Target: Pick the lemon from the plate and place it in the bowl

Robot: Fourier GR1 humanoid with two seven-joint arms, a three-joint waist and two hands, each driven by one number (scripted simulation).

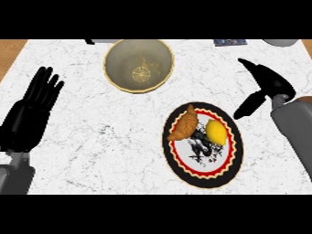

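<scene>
– So, where is the lemon (216,131) just now?
– You have it on the plate (203,182), on the right half and toward the far rim. A croissant (184,124) lies just beside it on the left, on the same plate.
– And the bowl (128,50)?
– You will see it well apart from the plate, farther back on the white marble counter (90,137) and a little to the left. It stands upright, and a round pattern shows on its inner bottom.
– What about my right hand (270,81)?
– Your right hand is just past the plate's far right edge. Its fingers are straight and point up and left, and the thumb is spread wide and angled down toward the rim. It holds nothing and is apart from the lemon. Whether the thumb tip touches the rim you cannot tell from this view.
– The left hand (30,114)?
– It rests at the left side of the counter, flat, fingers up and slightly spread, holding nothing
</scene>
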